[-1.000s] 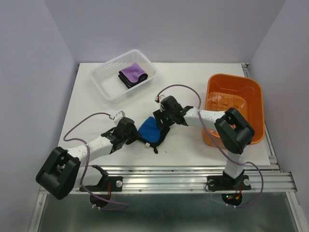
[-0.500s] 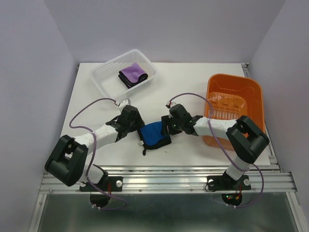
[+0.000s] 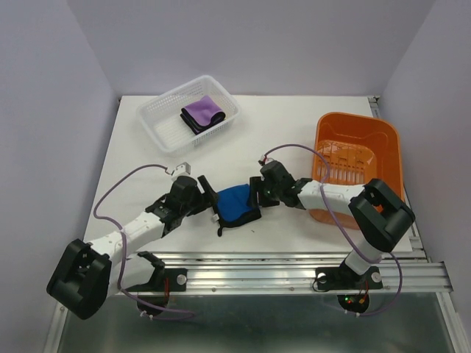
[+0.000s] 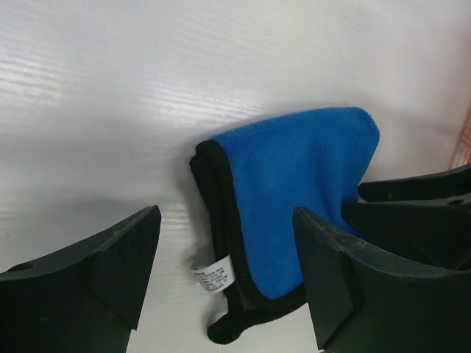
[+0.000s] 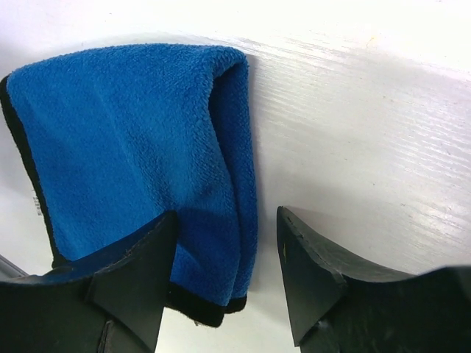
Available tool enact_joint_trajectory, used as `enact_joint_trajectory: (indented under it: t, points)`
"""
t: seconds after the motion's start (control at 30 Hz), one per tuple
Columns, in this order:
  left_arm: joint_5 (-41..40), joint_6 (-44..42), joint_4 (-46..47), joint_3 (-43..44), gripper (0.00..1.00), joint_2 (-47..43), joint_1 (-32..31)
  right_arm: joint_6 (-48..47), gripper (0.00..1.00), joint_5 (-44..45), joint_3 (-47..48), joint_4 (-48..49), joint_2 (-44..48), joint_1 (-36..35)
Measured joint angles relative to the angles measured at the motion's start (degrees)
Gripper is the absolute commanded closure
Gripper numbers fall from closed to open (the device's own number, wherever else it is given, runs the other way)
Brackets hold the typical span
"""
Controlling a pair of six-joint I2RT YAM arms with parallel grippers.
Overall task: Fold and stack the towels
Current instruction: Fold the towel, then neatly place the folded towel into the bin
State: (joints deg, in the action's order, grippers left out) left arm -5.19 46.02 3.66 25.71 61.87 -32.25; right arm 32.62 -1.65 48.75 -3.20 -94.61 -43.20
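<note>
White tabletop (image 3: 294,125), faintly grained, boxed in by plain lavender walls (image 3: 257,44). Blue towel (image 3: 234,202), fleecy, black-hemmed and folded into a rounded wedge, lies flat mid-table between the grippers. Left gripper (image 4: 224,220) jaws spread wide at its hemmed side; right gripper (image 5: 224,220) jaws spread, straddling its folded edge.

The tabletop (image 3: 294,125) is white and flat. A blue towel (image 3: 234,204) lies on it near the front, about in the middle. It is folded and has a black edge and a small white tag. A white basket (image 3: 160,125) with little holes sits at the back left. An orange basket (image 3: 383,158) sits on the right side.
</note>
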Motion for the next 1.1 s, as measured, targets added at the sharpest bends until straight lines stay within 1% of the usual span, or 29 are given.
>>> enact_joint_trajectory:
  t: [0.17,0.23,0.27,0.33,0.37,0.4,0.47,0.57,0.67,0.77,0.8,0.83,0.87,1.1]
  points:
    - [3.50,0.76,1.44,-3.58,0.15,0.72,-0.33,0.72,0.39,0.00,-0.55,0.61,0.28,0.00]
    - [4.35,1.20,2.34,-3.78,0.16,2.73,-1.20,0.85,0.39,-0.02,-0.59,0.70,0.28,0.00]
    - [4.48,1.49,3.37,-3.76,0.19,3.63,-1.51,0.87,0.39,-0.04,-0.59,0.72,0.28,0.00]
    - [4.98,1.73,6.03,-3.13,0.29,6.10,-2.47,0.90,0.39,-0.04,-0.63,0.74,0.28,0.00]
    - [5.05,1.92,6.97,-2.73,0.29,7.23,-2.86,0.90,0.39,-0.04,-0.68,0.83,0.28,0.00]
    - [5.01,2.01,7.48,-2.38,0.32,8.17,-3.13,0.90,0.39,-0.04,-0.74,0.92,0.31,0.00]
    - [4.61,2.23,8.63,-0.98,0.34,11.21,-3.87,0.90,0.39,-0.04,-0.94,1.09,0.46,0.00]
    - [3.89,2.23,9.97,1.18,0.42,14.71,-4.66,0.87,0.39,-0.09,-1.03,1.09,0.52,0.00]
    - [2.82,1.55,9.73,3.19,0.57,17.31,-4.92,0.85,0.39,-0.26,-1.31,1.14,0.74,0.00]
    - [1.62,0.76,9.05,5.09,0.66,19.67,-4.94,0.87,0.39,-0.31,-1.68,1.22,1.07,0.00]
    - [1.27,0.35,8.90,5.75,0.73,20.50,-5.05,0.85,0.39,-0.33,-1.73,1.20,1.14,0.00]
    - [0.94,0.09,8.72,6.38,0.84,21.18,-5.25,0.87,0.39,-0.35,-1.75,1.18,1.16,0.00]
    - [0.61,-0.52,8.50,7.06,0.99,21.88,-5.51,0.85,0.39,-0.42,-1.73,1.18,1.16,0.00]
    - [-1.73,-3.30,6.56,11.45,1.00,25.73,-6.78,0.83,0.39,-0.50,-1.75,1.14,1.18,0.00]
